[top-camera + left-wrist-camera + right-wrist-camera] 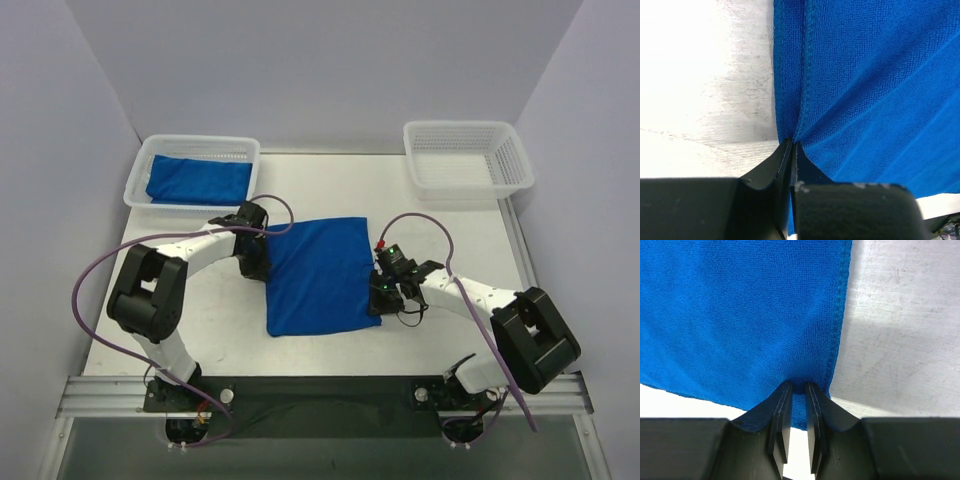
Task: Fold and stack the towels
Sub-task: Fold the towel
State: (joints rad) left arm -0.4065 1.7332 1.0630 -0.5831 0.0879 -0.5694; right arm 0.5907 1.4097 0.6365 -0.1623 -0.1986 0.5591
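A royal-blue towel (320, 275) lies spread flat in the middle of the table. My left gripper (266, 262) is at its left edge. In the left wrist view the left gripper (791, 143) is shut on a pinched-up ridge of the towel (875, 90) beside its hem. My right gripper (377, 300) is at the towel's right edge near the front corner. In the right wrist view the right gripper (799, 387) has its jaws close together, with a tuck of the towel (740, 315) between the tips. A second towel (200, 180) lies folded in the left basket.
A white mesh basket (190, 148) stands at the back left of the table and holds the folded towel. Another white mesh basket (468, 160) stands at the back right with nothing in it. Bare table (230, 335) shows to the left and in front of the spread towel.
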